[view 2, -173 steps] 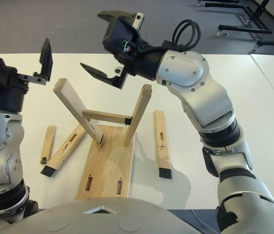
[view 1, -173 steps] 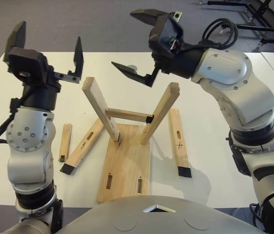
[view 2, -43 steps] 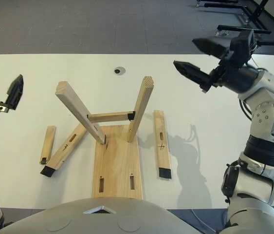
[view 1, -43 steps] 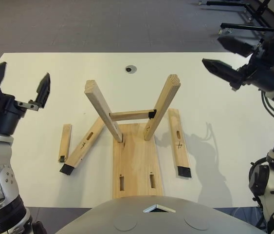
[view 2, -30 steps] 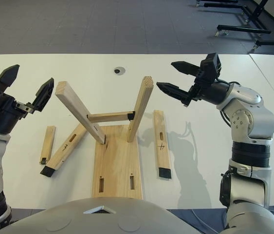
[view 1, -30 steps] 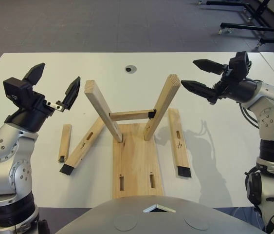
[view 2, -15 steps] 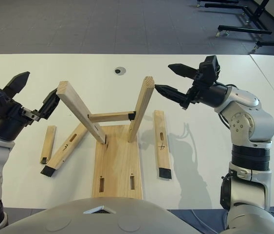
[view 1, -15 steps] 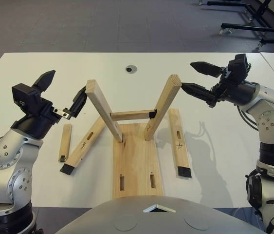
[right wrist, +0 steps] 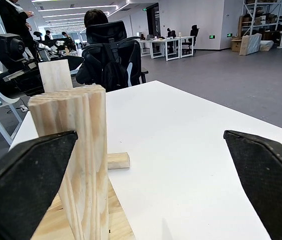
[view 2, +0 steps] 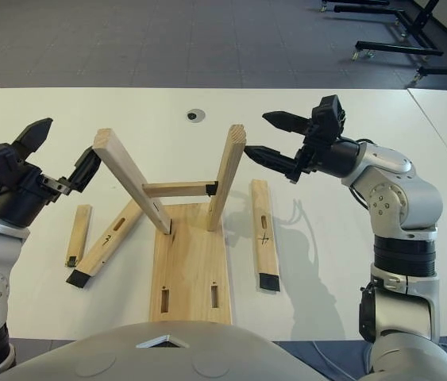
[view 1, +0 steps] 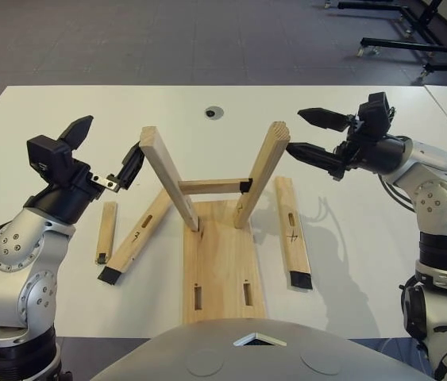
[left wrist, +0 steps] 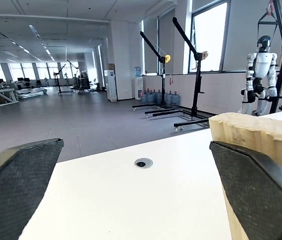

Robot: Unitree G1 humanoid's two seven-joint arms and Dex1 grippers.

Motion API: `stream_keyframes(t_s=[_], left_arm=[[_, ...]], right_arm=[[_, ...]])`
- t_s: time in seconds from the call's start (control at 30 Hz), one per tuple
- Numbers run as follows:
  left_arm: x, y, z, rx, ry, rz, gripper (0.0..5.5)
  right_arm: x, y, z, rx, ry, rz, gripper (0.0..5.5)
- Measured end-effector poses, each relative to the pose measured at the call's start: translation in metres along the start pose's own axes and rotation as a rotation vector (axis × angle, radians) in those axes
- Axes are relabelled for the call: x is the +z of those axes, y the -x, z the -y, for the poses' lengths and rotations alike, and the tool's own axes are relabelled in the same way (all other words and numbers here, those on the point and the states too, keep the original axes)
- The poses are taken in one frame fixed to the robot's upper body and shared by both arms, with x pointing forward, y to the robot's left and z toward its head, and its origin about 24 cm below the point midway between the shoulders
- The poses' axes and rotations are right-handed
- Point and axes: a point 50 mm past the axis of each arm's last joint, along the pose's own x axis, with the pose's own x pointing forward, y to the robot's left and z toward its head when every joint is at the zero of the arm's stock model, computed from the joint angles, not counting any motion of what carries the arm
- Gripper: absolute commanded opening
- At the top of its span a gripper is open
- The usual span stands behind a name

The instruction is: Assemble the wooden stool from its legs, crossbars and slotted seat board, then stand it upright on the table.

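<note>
The slotted seat board (view 1: 215, 266) lies flat on the white table. Two legs stand in its far slots and splay apart: the left leg (view 1: 167, 178) and the right leg (view 1: 261, 173), joined by a crossbar (view 1: 211, 186). My left gripper (view 1: 104, 149) is open just left of the left leg's top (left wrist: 261, 137), one finger (view 1: 132, 165) close beside it. My right gripper (view 1: 294, 131) is open at the right leg's top (right wrist: 73, 150), its lower finger (view 1: 306, 151) nearly touching the wood. Neither gripper holds anything.
A loose leg (view 1: 137, 238) and a short crossbar (view 1: 107, 232) lie on the table left of the board. Another loose leg (view 1: 292, 232) lies to its right. A small round hole (view 1: 210, 113) sits in the far tabletop.
My right gripper has moved left until its lower finger reaches the right leg's top. The left gripper has edged slightly toward the left leg's top. The seat board and its two standing legs have shifted; the loose wooden parts have not moved.
</note>
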Motion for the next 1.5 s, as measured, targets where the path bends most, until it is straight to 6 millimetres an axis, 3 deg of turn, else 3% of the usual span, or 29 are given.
stream_keyframes(t_s=[0.5, 0.87, 1.5], left_arm=[[-0.014, -0.013, 0.01, 0.046, -0.077, -0.005, 5.36], [-0.017, -0.039, 0.0, 0.068, -0.147, -0.006, 5.36], [-0.026, -0.063, -0.004, 0.071, -0.118, -0.011, 5.36]], right_arm=[[0.01, -0.008, 0.009, 0.0, 0.065, -0.07, 5.4], [0.009, -0.014, 0.007, 0.035, 0.085, -0.111, 5.4], [0.007, -0.018, 0.008, 0.002, 0.109, -0.102, 5.4]])
